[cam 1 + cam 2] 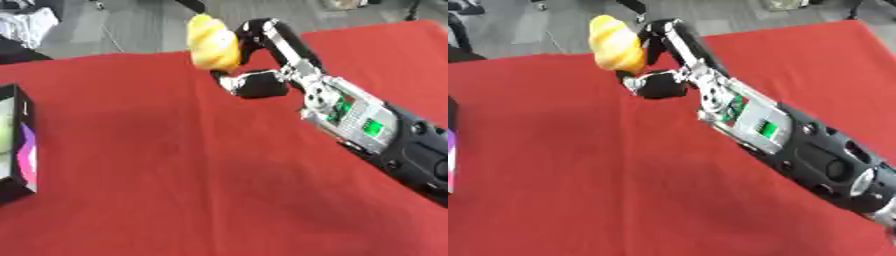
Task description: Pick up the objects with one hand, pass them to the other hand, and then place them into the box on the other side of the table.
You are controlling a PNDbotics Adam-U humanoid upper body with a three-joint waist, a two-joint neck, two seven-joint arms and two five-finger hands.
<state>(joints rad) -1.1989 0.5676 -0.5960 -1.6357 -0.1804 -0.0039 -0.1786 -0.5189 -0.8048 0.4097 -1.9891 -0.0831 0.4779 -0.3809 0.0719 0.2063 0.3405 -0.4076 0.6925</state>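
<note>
A yellow, lumpy, ridged object (213, 41) is held up above the red table (175, 165) near its far edge. My right hand (262, 55) is shut on it, fingers curled over its right side and the thumb below. The right arm reaches in from the lower right across the table. A black box (19, 145) with a pink and purple side stands at the table's left edge, something pale green showing inside it. My left hand shows in neither view.
Grey floor lies beyond the table's far edge, with white and dark things (24, 25) at the upper left corner. The red cloth stretches bare between the box and my arm.
</note>
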